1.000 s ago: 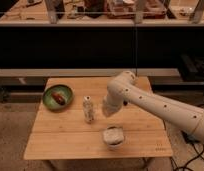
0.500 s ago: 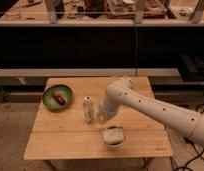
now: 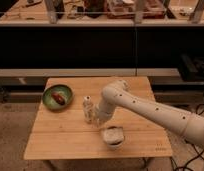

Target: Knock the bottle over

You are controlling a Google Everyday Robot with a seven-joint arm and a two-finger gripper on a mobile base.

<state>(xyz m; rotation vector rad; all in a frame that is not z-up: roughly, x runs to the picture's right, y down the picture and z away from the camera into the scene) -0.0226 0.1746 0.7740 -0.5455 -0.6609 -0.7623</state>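
The small clear bottle (image 3: 87, 109) with a whitish cap stands upright near the middle of the wooden table (image 3: 60, 137). My white arm reaches in from the right and bends down to it. My gripper (image 3: 97, 116) is low at the bottle's right side, very close to it or touching it. A white bowl (image 3: 113, 136) sits just in front of the gripper, toward the table's front edge.
A green plate (image 3: 57, 96) with a reddish item on it sits at the table's back left. A dark shelf unit with a counter of assorted items runs along behind the table. Cables lie on the floor at the right.
My arm has swung left and down, bringing the gripper from beside the bottle's right to right up against it. The bottle still stands upright.
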